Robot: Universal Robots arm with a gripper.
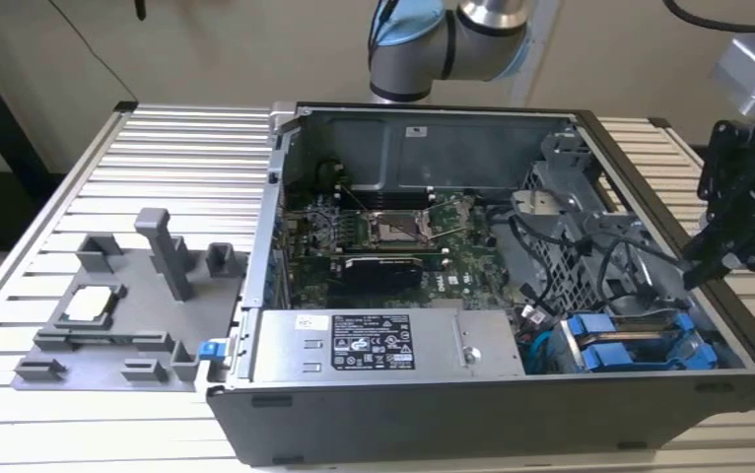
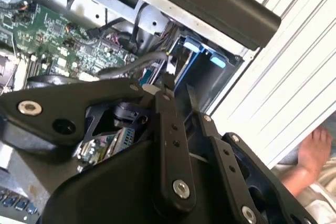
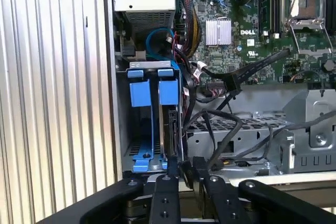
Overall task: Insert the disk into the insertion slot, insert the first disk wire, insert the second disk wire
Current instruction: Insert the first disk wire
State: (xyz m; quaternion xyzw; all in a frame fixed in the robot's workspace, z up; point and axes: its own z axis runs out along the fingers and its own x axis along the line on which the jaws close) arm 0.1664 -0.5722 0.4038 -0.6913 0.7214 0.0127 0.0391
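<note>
1. The open computer case (image 1: 483, 424) lies on the slatted table (image 1: 75, 168). In the exterior view its side wall runs close by the arm's black tool, so a low or sideways move could strike the rim.
2. The disk (image 3: 170, 129) stands edge-on in its blue carrier (image 3: 168, 92), in the bay at the case's corner, just beside a second blue carrier (image 3: 139, 94). It looks seated in the slot. If it is short of home, a plug pressed against it could shove or tilt it.
3. The gripper (image 3: 185, 165) hangs near the bay, apart from the disk, its fingers drawn nearly together with the plug of a black cable between them.
4. Loose black cables (image 3: 220, 124) loop right beside the gripper. They could snag on it and drag the black plug (image 3: 231, 81) off line.
</note>
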